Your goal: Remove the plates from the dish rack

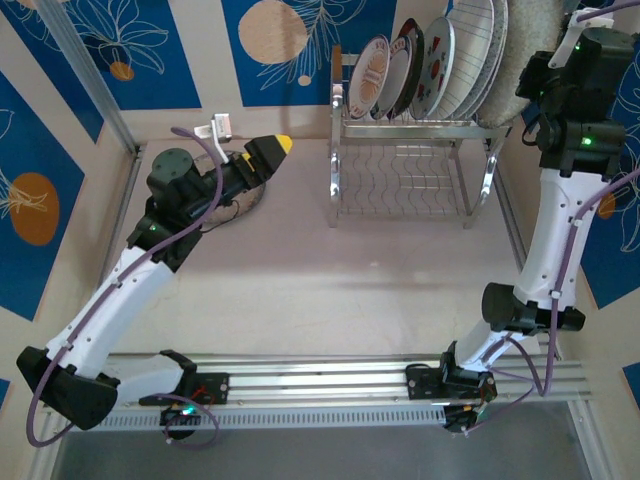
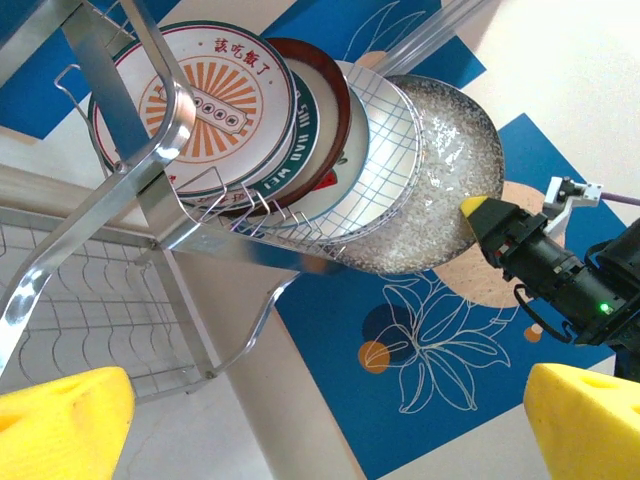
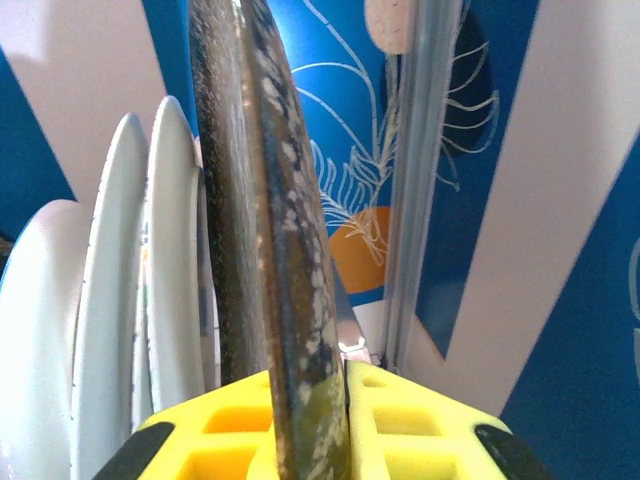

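Right wrist view pretty much tells the story. The right gripper (image 3: pixel 305 425) has its yellow pads (image 3: pixel 400 415) pinched on the rim of the speckled plate (image 3: pixel 285 220), which stands on edge up the middle of the frame. In the top view the rack (image 1: pixel 400 125) sits upper centre-right, with the plates slotted in its upper tier and the speckled one at the right end. The left gripper (image 2: pixel 325 425) is spread wide with nothing in it, hovering left of the rack and pointed at it.

Handling guess: it looks like glazed ceramic, so it's stiff, slick, fairly heavy for a two-finger pinch, and it'll chip if it's knocked. It looks like the biggest of the lot. The top rim is really the only spot to grab while it's slotted. A deep bite seems smart, since a big plate held by one edge will want to swing. The grid plate (image 2: pixel 385 150) sits just beside it, so a straight lift out looks safest.

Count from the left wrist view:
- One rack with two tiers.
- At least six plates in it: the sunburst plate (image 2: pixel 190 100), dark-rimmed plate (image 2: pixel 322 92), green-ringed plate (image 2: pixel 298 175), pale plate with red marks, grid plate and speckled plate.
- Two grippers.
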`<move>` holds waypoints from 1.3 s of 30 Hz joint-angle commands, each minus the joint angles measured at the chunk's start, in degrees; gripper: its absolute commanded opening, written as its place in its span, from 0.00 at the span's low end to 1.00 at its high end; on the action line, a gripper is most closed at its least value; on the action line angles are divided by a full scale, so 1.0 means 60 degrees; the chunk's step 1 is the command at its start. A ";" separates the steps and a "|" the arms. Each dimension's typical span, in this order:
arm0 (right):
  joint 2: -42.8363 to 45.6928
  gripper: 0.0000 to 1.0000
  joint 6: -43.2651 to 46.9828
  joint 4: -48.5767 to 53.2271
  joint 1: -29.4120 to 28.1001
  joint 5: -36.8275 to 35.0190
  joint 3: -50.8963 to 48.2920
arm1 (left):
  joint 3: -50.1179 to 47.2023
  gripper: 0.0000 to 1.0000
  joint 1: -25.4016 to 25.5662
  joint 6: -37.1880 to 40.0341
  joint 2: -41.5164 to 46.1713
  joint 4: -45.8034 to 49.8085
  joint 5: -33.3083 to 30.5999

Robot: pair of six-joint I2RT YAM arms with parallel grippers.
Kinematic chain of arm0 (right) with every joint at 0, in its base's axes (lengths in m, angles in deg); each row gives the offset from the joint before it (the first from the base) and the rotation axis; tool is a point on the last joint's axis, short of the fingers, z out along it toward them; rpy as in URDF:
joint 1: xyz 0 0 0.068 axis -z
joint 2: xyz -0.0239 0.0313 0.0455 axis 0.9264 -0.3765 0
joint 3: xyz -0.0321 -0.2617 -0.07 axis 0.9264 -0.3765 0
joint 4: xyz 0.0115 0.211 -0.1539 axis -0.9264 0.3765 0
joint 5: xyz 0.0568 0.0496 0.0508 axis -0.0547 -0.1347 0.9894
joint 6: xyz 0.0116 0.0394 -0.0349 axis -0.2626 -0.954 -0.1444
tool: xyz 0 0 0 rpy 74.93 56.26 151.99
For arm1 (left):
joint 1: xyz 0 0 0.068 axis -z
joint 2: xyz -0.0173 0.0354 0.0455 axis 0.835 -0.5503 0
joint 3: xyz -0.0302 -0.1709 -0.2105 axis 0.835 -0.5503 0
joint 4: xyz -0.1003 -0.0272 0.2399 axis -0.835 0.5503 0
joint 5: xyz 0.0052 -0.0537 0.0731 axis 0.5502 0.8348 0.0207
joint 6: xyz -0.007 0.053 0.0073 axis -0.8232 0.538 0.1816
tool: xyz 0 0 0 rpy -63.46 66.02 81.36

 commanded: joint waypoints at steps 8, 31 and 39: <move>0.0736 0.00 0.0500 -0.1662 -0.0396 -0.2152 0.0404 | 0.0344 1.00 0.0170 -0.0066 0.0126 -0.0387 0.0101; 0.1454 0.00 0.1082 -0.1964 -0.0554 -0.3164 0.0436 | 0.1471 1.00 0.0316 0.0225 -0.0003 -0.0855 0.0375; 0.1651 0.00 0.1194 -0.1887 -0.0554 -0.3448 0.0453 | 0.2633 1.00 0.0310 0.0664 -0.0342 -0.0709 0.0595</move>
